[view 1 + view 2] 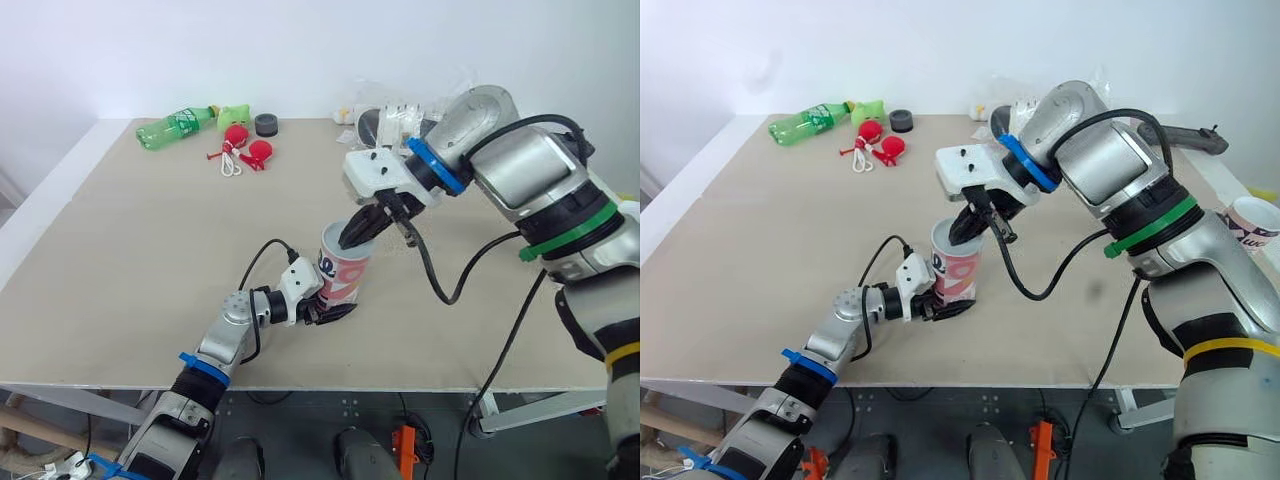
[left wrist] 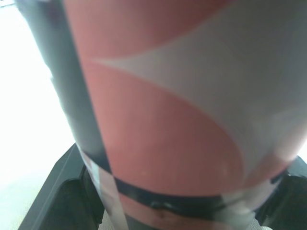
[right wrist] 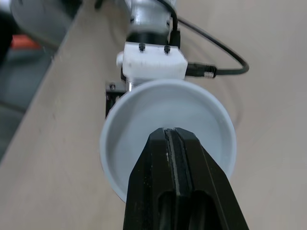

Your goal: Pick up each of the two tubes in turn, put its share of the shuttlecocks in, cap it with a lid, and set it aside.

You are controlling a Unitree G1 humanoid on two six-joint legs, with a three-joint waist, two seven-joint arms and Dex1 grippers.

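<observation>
The short red-and-white cardboard tube [image 1: 345,272] stands upright near the front edge of the table [image 1: 150,250]. The left end effector [image 1: 333,312] clamps its base to steady it. The right end effector [image 1: 350,238], fingers pressed together and empty, presses on the pale lid on its top, probably to seat it.

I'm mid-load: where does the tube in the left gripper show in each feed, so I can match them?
Left eye view: the tube stands upright, just below centre.
Right eye view: the tube sits slightly left of centre.
Left wrist view: its pink and white wall is seen close up.
Right wrist view: its pale lidded top is seen from above.
Shared landmark: the left gripper clamped on its base.
</observation>
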